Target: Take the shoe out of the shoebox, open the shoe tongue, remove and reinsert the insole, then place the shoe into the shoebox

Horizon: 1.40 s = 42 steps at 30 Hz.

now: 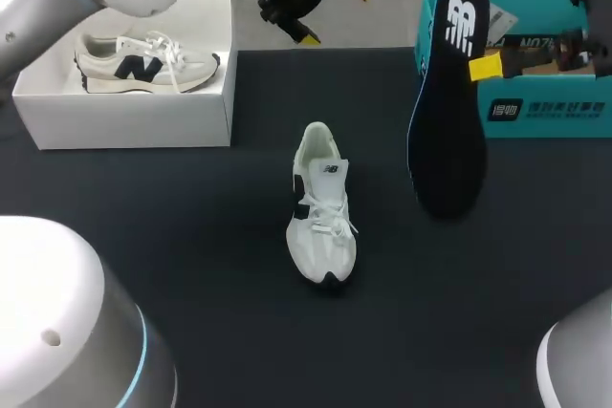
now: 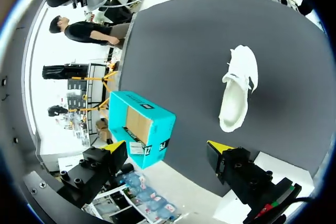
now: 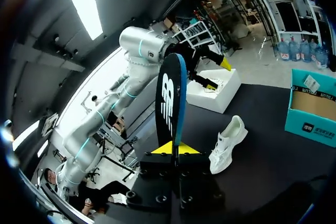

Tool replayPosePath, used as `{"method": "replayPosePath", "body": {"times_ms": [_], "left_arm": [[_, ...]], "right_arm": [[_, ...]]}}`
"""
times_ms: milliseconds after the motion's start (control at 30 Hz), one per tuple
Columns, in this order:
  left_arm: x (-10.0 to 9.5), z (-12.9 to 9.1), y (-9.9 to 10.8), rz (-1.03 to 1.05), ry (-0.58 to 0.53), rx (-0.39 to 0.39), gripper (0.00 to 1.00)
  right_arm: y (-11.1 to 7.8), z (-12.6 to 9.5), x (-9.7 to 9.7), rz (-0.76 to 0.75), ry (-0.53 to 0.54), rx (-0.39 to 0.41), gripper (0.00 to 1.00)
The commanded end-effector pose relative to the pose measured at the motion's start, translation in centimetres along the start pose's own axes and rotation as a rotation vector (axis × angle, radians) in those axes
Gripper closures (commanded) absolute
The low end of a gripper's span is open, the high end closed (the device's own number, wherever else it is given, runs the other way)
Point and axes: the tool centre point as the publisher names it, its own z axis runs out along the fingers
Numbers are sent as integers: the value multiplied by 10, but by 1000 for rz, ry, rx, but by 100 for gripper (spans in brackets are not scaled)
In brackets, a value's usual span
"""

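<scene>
A black table (image 1: 191,236) fills the scene. At its far left corner sits an open white shoebox (image 1: 124,121) with a second sneaker (image 1: 143,64), white with dark markings, lying on its side inside. At the far right corner stands an open teal shoebox (image 1: 545,112) with a bare cardboard interior. A long black insole (image 1: 449,112) with a blue edge hangs lengthwise over the right half of the table, in front of the teal shoebox. Its wider end points down toward the table, and it hangs clear of the surface. The white sneaker (image 1: 322,207) sits upright on its sole in the middle of the table, dark toe toward the near edge and heel toward the far edge, apart from the insole on its right. The right gripper (image 3: 172,149) is clamped on the insole, one yellow tip on each face, with the insole rising edge-on ahead of it and the sneaker below and beyond it. The left gripper (image 1: 335,14) hovers over the far edge beside the white shoebox, fingers spread wide and empty, well apart from the sneaker.
</scene>
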Motion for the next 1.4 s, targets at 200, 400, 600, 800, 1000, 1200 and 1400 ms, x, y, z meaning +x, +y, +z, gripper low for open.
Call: {"method": "replayPosePath", "body": {"times_ms": [200,400,600,800,1000,1200,1400], "left_arm": [[-3,-20,1,-112,-365,-9,0],[-12,-29,5,-127,-461,9,0],[-15,-35,9,-128,-478,2,0],[-15,-35,9,-128,-478,2,0],[-15,-35,9,-128,-478,2,0],[-15,-35,9,-128,-478,2,0],[-15,-35,9,-128,-478,2,0]], "right_arm": [[62,12,-31,58,17,149,100],[77,6,-37,84,25,109,100],[82,-1,-37,110,15,44,100],[82,-1,-37,110,15,44,100],[82,-1,-37,110,15,44,100],[82,-1,-37,110,15,44,100],[82,-1,-37,110,15,44,100]]}}
